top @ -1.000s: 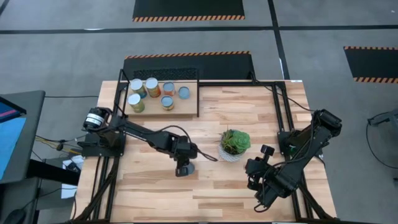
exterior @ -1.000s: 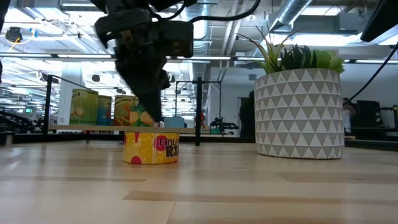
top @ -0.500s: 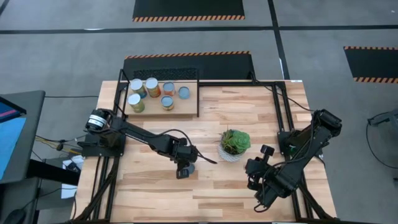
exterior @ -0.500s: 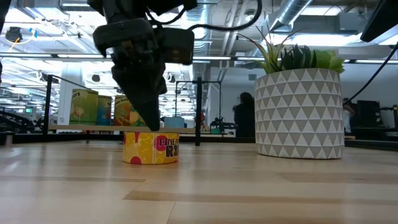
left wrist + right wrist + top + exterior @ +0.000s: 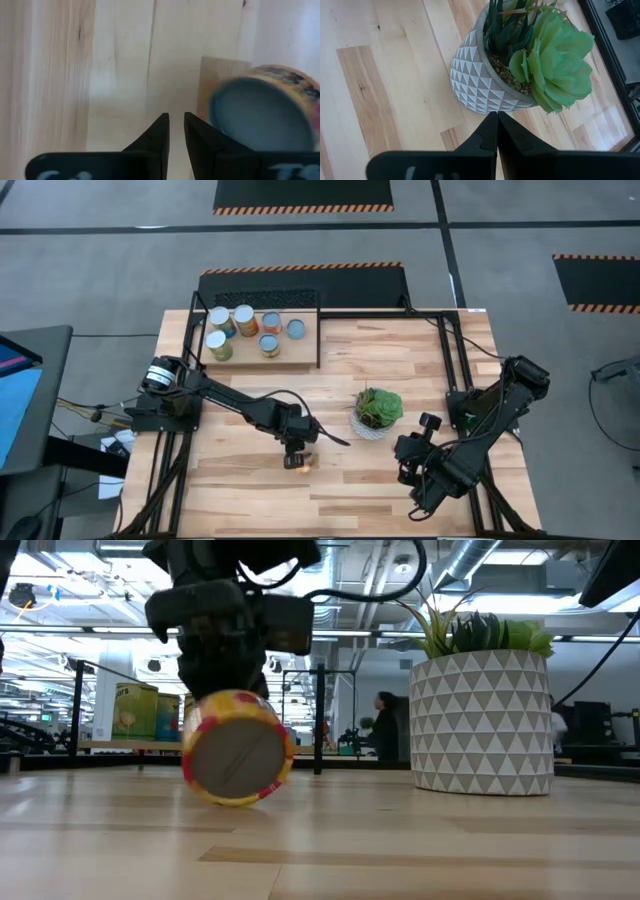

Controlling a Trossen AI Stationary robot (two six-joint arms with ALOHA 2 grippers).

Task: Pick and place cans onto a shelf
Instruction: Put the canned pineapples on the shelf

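Nearest the low camera, a yellow can (image 5: pixel 237 747) lies tipped on its side on the table (image 5: pixel 420 850), its plain grey round end facing the camera and a red and yellow label edge showing around the rim; no writing on it can be read at this angle. In the left wrist view the same can (image 5: pixel 265 110) shows its pale-blue end just beside the fingers (image 5: pixel 159 135), not between them. The left end effector (image 5: pixel 176 131) stands directly over the can, its two dark fingers nearly together with only a thin gap, gripping nothing. From above, the left end effector (image 5: pixel 296 448) sits near the middle of the table, with a bit of the can (image 5: pixel 303 461) peeking out beside it.

To the right stands a green succulent plant (image 5: pixel 483 632) in a white pot (image 5: pixel 482 720) with a triangle pattern. The right end effector (image 5: pixel 497 131) waits near the table's right front part, fingers pressed together and empty, facing that pot (image 5: pixel 479 84).

Farther back, at the table's far left corner, is the shelf (image 5: pixel 292 358), a light-wood platform framed in black bars. Six cans (image 5: pixel 243 328) stand upright on it in a cluster, with silvery or pale-blue tops and green and orange labels. In the low view two of these cans (image 5: pixel 136 711) show yellow-green labels, their print too small to read.

Beyond the table, a person (image 5: pixel 381 725) stands in the room.
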